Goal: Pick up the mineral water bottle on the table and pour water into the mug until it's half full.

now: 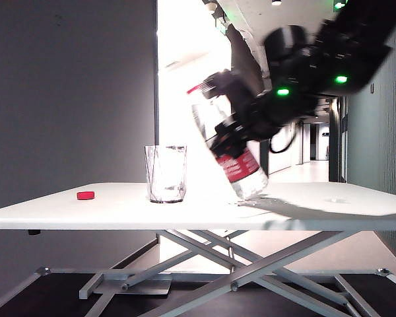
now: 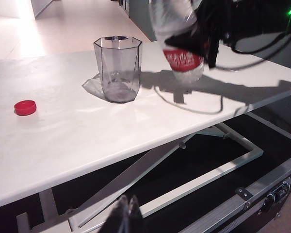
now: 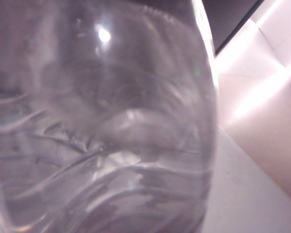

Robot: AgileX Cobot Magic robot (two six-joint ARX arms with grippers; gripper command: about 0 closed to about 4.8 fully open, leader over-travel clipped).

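The right gripper clamps the tilted mineral water bottle right of the mug. The left gripper, closed and empty, idles above the level of the surface. Next, I judge: bring the neck over the mug's rim.

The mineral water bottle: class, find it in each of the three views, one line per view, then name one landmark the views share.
Exterior view: the mineral water bottle is right of centre, tilted towards the mug, clamped in the right gripper.
Left wrist view: at the upper edge, right of the mug, above the table; the left gripper is shut, higher than the table top.
Right wrist view: it fills most of the picture.
Shared landmark: the white table.
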